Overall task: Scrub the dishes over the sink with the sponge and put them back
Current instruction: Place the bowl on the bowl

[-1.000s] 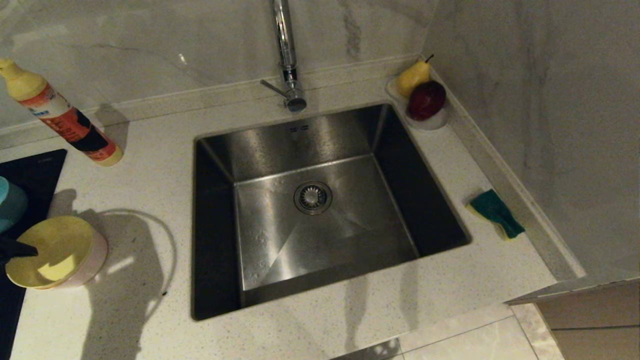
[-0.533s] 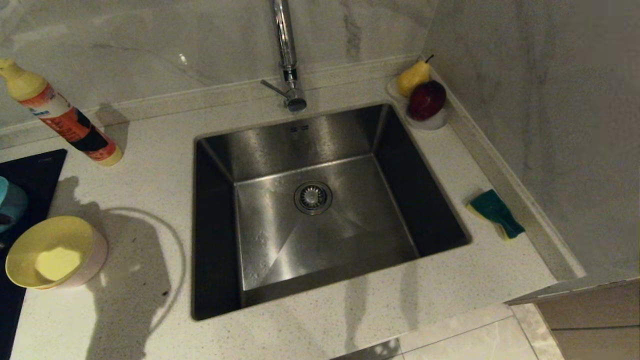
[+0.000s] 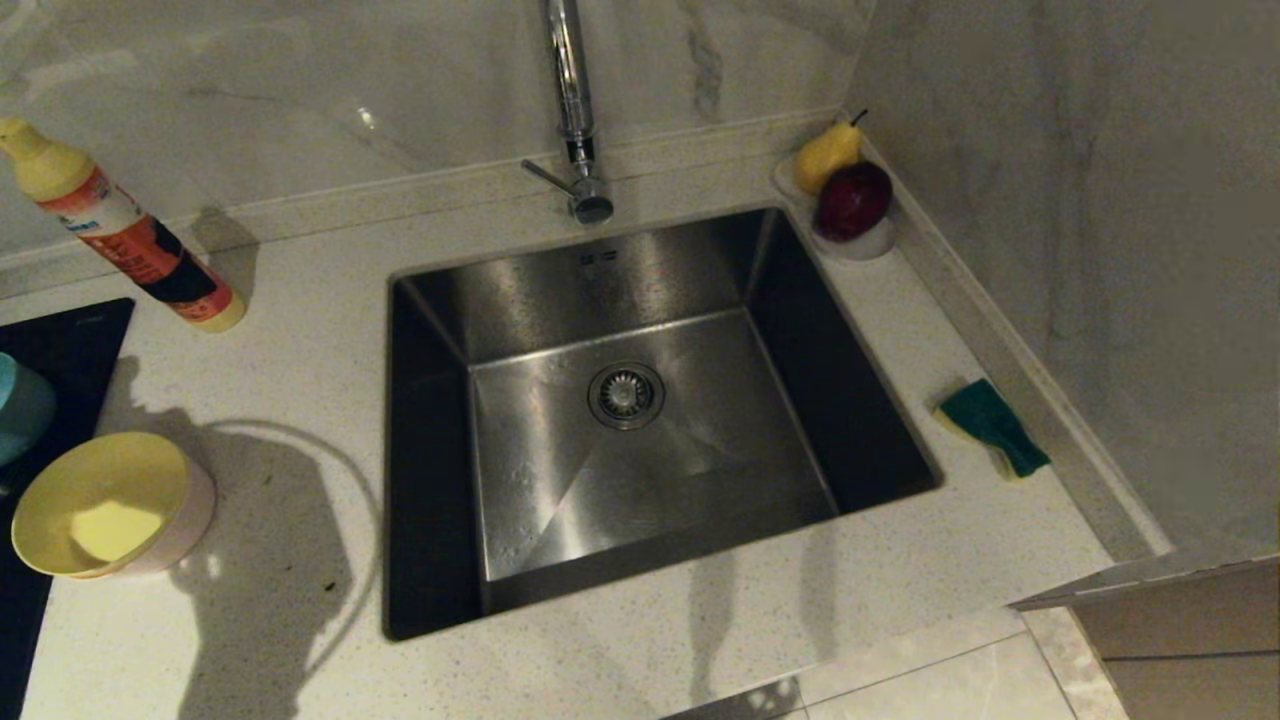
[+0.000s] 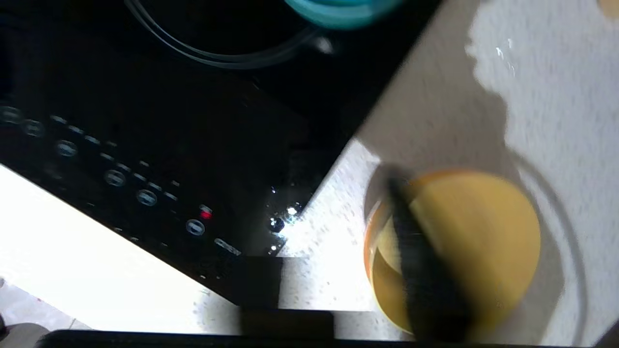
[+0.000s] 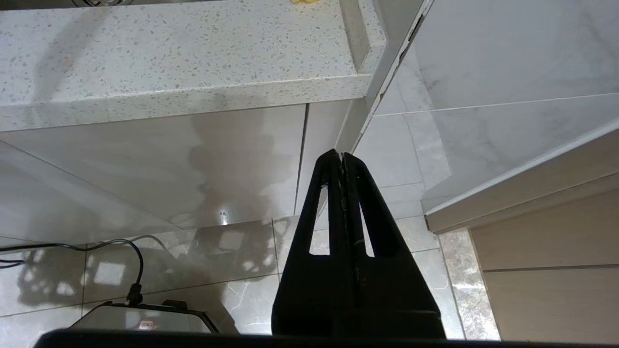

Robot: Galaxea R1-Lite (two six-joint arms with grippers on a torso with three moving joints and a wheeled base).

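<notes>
1. The sink (image 3: 560,480) stood bare, with the sponge (image 3: 992,425) lying green face up on the counter (image 3: 300,330) just right of the basin, near the wall.
2. One bowl, yellow inside and pink outside, sat at the counter's left edge. The blue bowl (image 3: 18,405) stood behind it on the black hob (image 4: 145,121).
3. The left tool (image 4: 411,232) hung blurred over the yellow bowl. Whether it was clenched or released could not be told, but it was clear of the bowl.
4. The right tool (image 5: 341,159) was parked low in front of the cabinet, clenched on nothing.
5. Judging by this, the step in hand was drawing the left tool up and away from the bowl, with no scrubbing begun.
6. The next move would take the left tool farther off, leaving the bowl on the counter.
</notes>
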